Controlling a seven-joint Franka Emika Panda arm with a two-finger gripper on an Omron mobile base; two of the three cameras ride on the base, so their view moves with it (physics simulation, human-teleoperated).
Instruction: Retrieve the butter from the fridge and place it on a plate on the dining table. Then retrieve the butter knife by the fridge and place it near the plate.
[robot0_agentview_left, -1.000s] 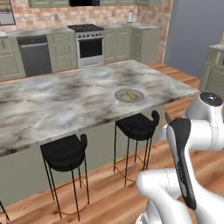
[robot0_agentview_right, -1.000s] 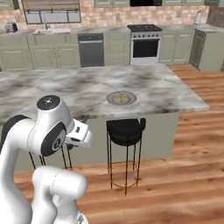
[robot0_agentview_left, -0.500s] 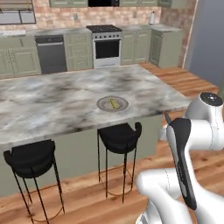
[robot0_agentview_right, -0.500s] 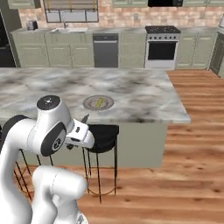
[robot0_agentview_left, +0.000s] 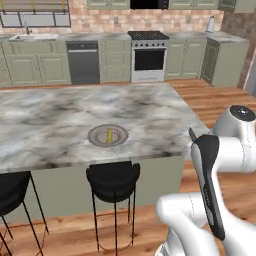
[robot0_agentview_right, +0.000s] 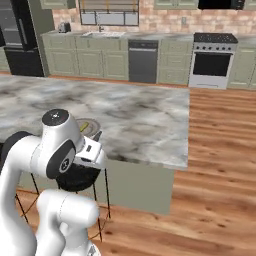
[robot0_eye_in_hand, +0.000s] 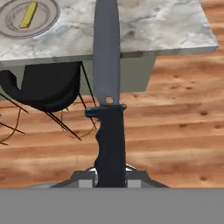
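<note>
My gripper (robot0_eye_in_hand: 109, 176) is shut on the butter knife (robot0_eye_in_hand: 107, 65), dark handle between the jaws and the long grey blade pointing away from the hand toward the dining table (robot0_eye_in_hand: 153, 22). On that marble top lies the plate (robot0_eye_in_hand: 50, 17), and the yellow butter (robot0_eye_in_hand: 29, 14) rests in it. The left base view has the plate (robot0_agentview_left: 95, 134) and butter (robot0_agentview_left: 109, 135) near the table's front edge, left of the arm. From the right base view the hand (robot0_agentview_right: 94, 150) hovers off that edge, close to the plate (robot0_agentview_right: 90, 121). The black fridge (robot0_agentview_right: 17, 40) stands at the far left.
Black stools (robot0_agentview_left: 112, 180) (robot0_eye_in_hand: 43, 87) stand under the table's near edge. Wood floor opens to the right of the table end (robot0_agentview_right: 215, 165). Along the back wall run green cabinets, a dishwasher (robot0_agentview_left: 84, 62) and a stove (robot0_agentview_left: 149, 55).
The whole picture has shifted: the base has driven, so the table and plate now sit further left and closer. The knife stays gripped the same way.
</note>
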